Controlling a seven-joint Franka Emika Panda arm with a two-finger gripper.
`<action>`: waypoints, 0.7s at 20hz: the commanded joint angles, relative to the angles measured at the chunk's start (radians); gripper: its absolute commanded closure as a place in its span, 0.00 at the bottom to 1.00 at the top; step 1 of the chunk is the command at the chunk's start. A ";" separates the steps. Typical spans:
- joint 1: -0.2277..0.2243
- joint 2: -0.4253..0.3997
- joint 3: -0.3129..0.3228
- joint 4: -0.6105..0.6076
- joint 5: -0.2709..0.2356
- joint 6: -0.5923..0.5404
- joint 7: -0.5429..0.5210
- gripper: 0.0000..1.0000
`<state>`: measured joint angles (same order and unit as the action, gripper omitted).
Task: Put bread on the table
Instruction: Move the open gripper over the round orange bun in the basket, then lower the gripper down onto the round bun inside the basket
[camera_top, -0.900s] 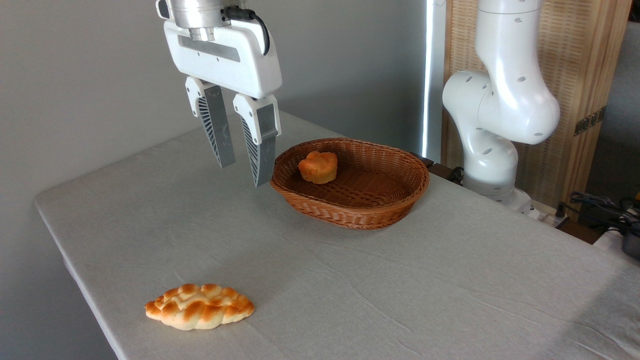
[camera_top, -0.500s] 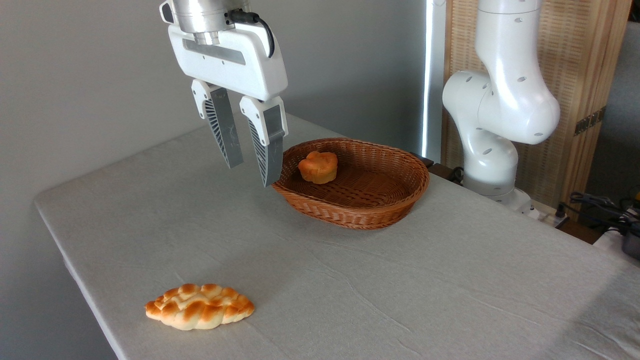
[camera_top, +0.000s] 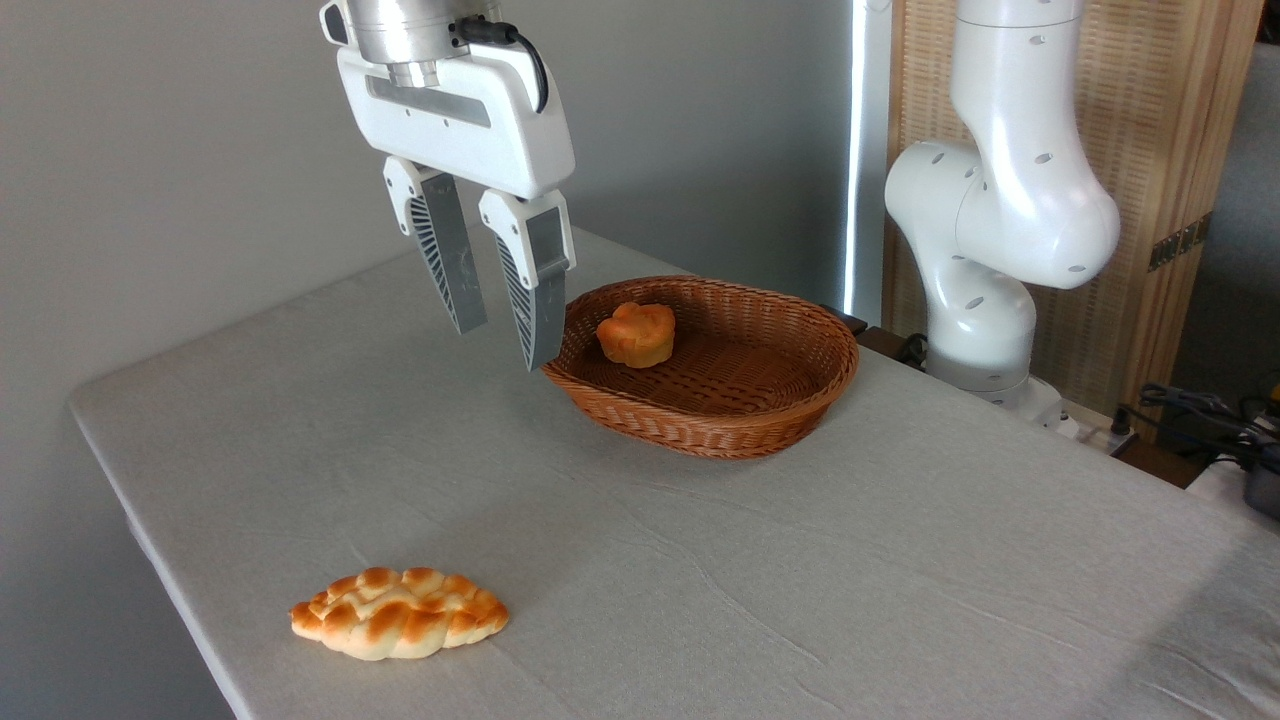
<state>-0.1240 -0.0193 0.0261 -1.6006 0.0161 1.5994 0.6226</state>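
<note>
Orange-brown bread (camera_top: 636, 334) is sitting inside the wicker basket (camera_top: 740, 425), toward its left end, while the claw (camera_top: 505, 348) is hanging empty just outside the basket's left rim with its fingers fully parted. It should be staying wide open, clearing the rim, then dropping squarely over the bun, pinching its sides before lifting it out onto the grey cloth surface (camera_top: 900, 560)
</note>
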 joint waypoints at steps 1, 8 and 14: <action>-0.009 -0.018 -0.005 -0.018 -0.008 -0.019 -0.011 0.00; -0.077 -0.129 -0.006 -0.185 -0.013 0.017 -0.004 0.00; -0.109 -0.243 -0.011 -0.364 -0.123 0.100 -0.003 0.00</action>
<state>-0.2215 -0.1582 0.0108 -1.8159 -0.0436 1.6145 0.6225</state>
